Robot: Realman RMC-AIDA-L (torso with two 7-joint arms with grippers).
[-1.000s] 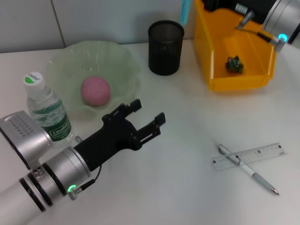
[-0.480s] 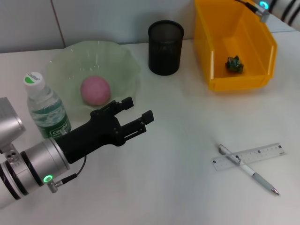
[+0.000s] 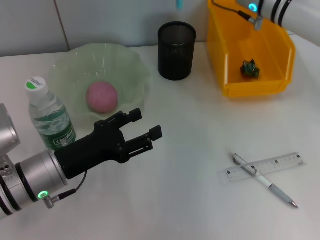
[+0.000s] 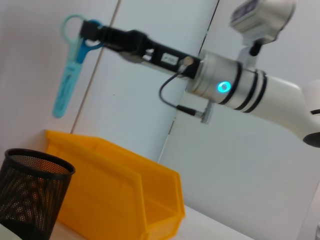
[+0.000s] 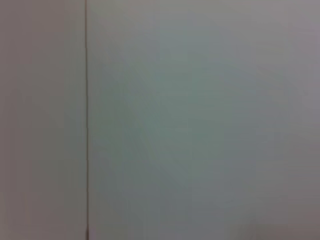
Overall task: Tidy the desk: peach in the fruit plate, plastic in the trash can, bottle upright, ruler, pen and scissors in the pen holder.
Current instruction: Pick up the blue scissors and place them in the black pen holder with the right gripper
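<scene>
In the head view, the left gripper [image 3: 141, 123] hovers low over the tabletop [image 3: 190, 190] with its black fingers [image 3: 134, 114] spread wide and empty, just in front of the plate [image 3: 132, 65]. The peach [image 3: 102, 96] lies in that pale green plate, and the bottle [image 3: 49, 116] stands upright beside the plate, close to the left arm. The black mesh holder [image 3: 177, 50] stands behind, between the plate and the yellow bin [image 3: 250, 85], which has a small dark green scrap of plastic [image 3: 250, 68] lying on its floor. The ruler [image 3: 265, 166] and the pen [image 3: 264, 180] lie crossed on the tabletop, well apart from the holder, the pen resting over the ruler. Only the right arm's wrist shows at the top edge above the bin, and a sliver of blue shows above the holder. In the left wrist view, the right gripper [image 4: 90, 35] is raised high in front of the wall, its fingers closed on the handle end of the blue scissors [image 4: 70, 65], which hang tilted downward above the holder [image 4: 31, 197] and beside the bin [image 4: 125, 195]. The right wrist view shows only a plain wall with a vertical seam.
</scene>
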